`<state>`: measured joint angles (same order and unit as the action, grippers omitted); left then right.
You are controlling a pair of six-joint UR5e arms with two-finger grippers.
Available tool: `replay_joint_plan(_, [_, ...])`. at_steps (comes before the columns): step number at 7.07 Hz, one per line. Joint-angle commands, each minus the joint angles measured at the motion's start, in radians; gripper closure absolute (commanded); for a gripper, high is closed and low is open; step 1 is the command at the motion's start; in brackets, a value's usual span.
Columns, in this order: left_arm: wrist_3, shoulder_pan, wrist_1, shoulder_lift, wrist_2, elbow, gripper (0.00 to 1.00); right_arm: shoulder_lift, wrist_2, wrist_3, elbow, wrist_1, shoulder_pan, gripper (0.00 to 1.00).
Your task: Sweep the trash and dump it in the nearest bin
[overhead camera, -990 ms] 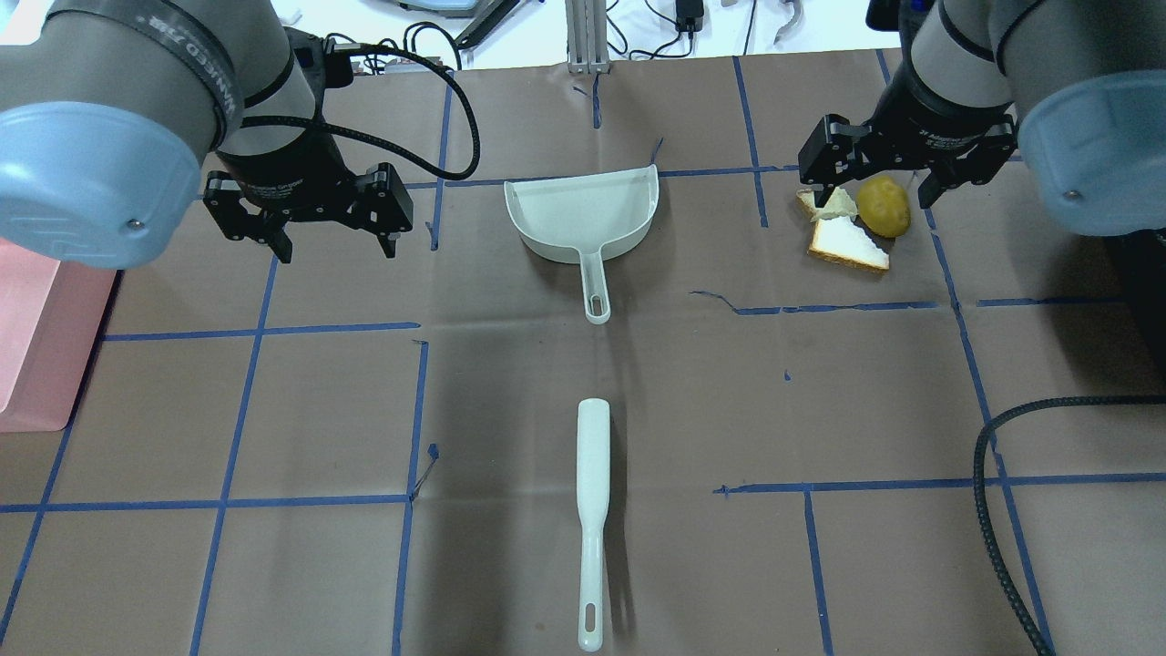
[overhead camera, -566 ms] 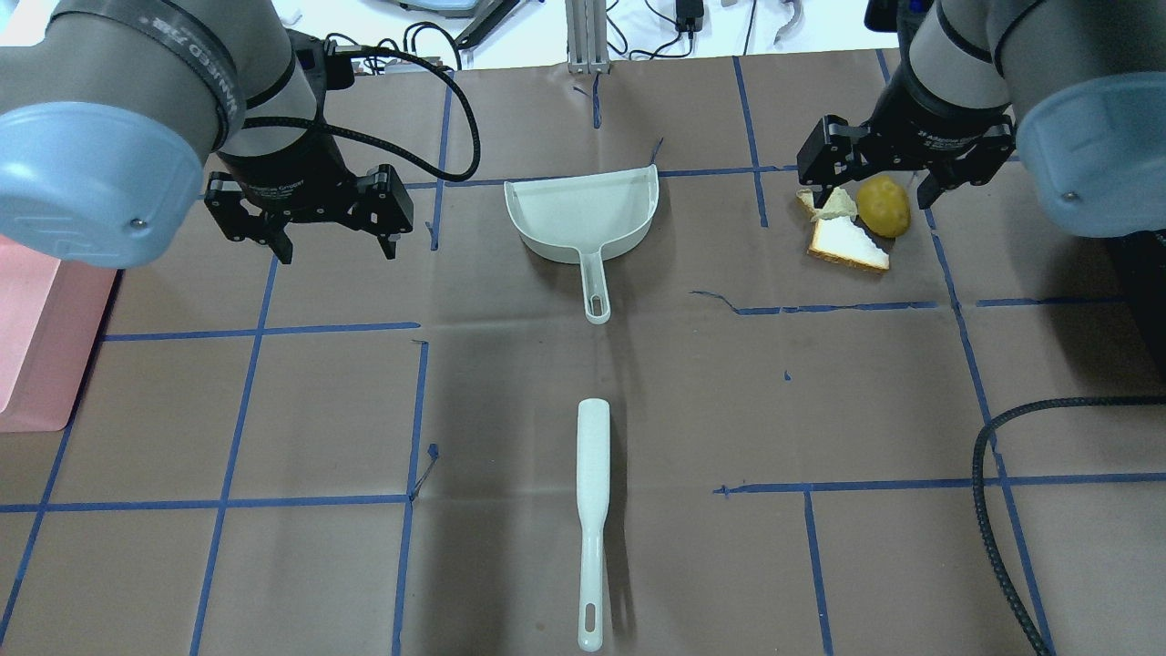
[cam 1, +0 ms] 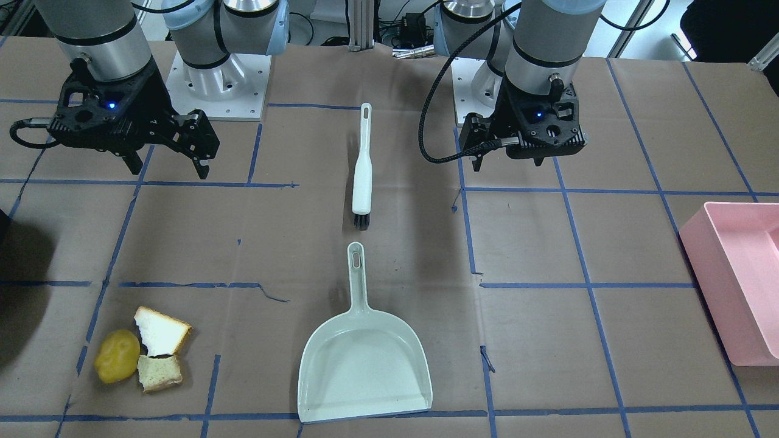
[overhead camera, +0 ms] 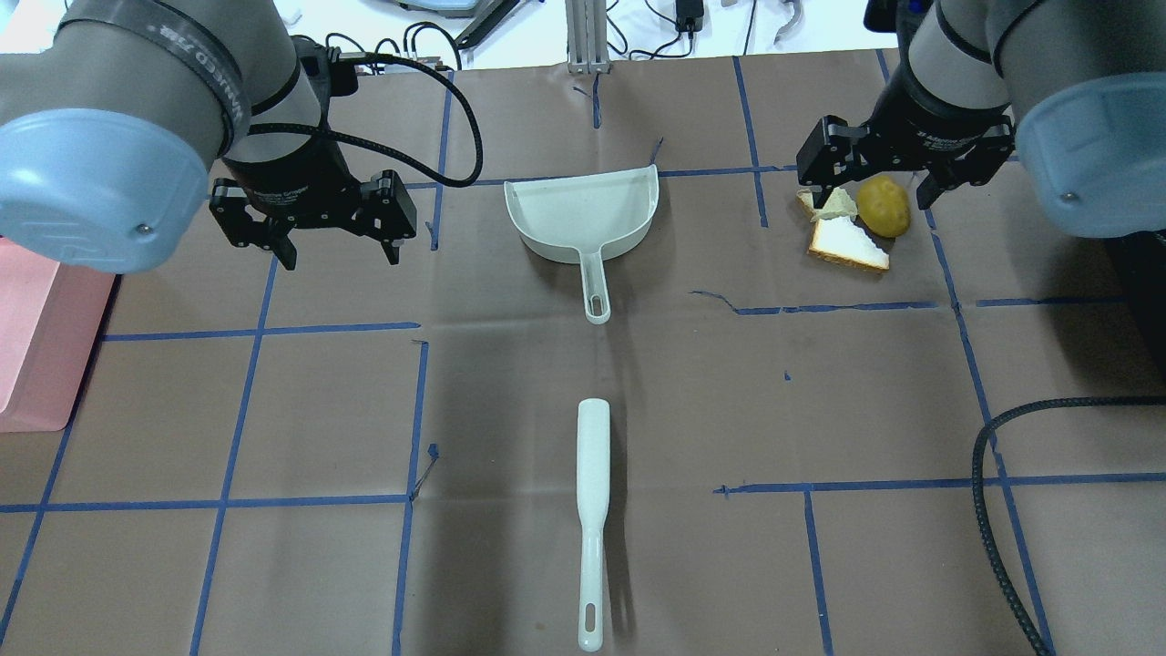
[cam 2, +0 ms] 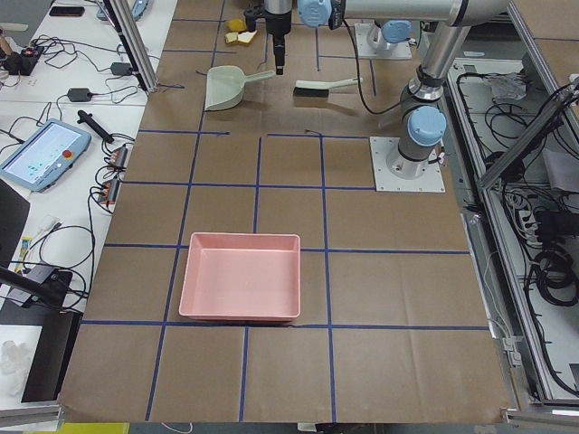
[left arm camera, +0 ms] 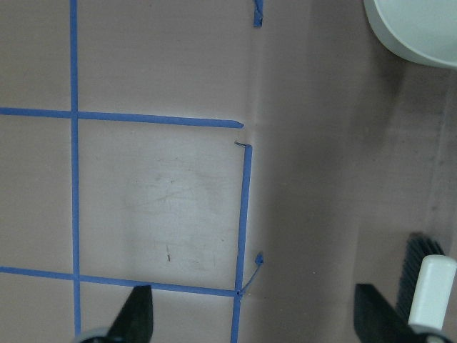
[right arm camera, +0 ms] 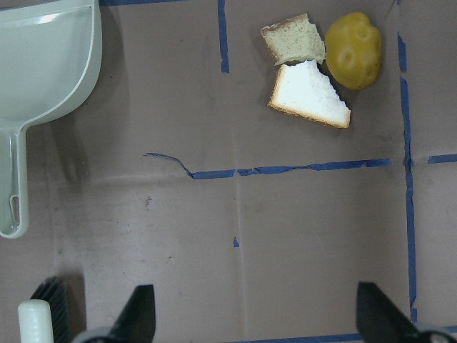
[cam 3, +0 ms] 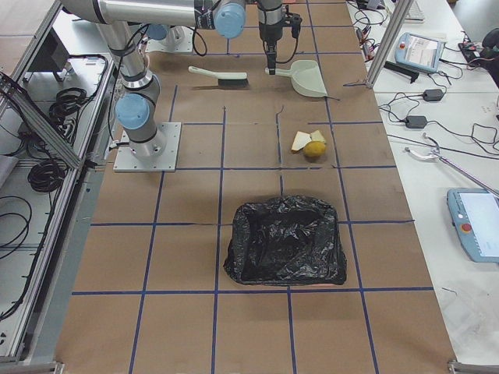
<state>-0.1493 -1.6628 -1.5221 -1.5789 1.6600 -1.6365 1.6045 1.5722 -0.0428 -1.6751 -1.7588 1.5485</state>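
Three bits of trash [overhead camera: 852,241] lie touching near the desk's [overhead camera: 319,410] far edge: a lumpy yellow potato [overhead camera: 884,207] and two crusted white bread pieces [cam 1: 161,331]. A smooth pale dustpan [overhead camera: 583,214] and a slim brush [overhead camera: 592,474] lie mid-desk. The left tool [overhead camera: 339,258] and the right tool [cam 1: 168,171] hang spread wide, empty.

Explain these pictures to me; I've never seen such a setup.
Two robot arms stand at a brown table, each ending in a two-finger claw. Both the left gripper and the right gripper are open, holding nothing. Two pictures look down on the table from opposite sides, two from its ends, and two come from cameras on the wrists. On the table lie a dustpan, a brush, a potato beside two bread pieces, a pink tray and a black-lined bin.
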Motion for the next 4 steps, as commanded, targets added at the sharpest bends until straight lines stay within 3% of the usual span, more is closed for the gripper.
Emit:
replay_joint_plan(1, [-0.007, -0.064, 0.022, 0.002, 0.000, -0.034, 0.00, 0.000, 0.000, 0.000, 0.000, -0.001, -0.001, 0.00])
replay_joint_plan(3, [-0.027, -0.193, 0.072, 0.000, -0.111, -0.078, 0.00, 0.000, 0.000, 0.000, 0.000, 0.001, -0.001, 0.00])
replay_joint_plan(4, [-0.070, -0.253, 0.083, 0.003, -0.121, -0.124, 0.00, 0.000, 0.000, 0.000, -0.002, -0.001, 0.001, 0.00])
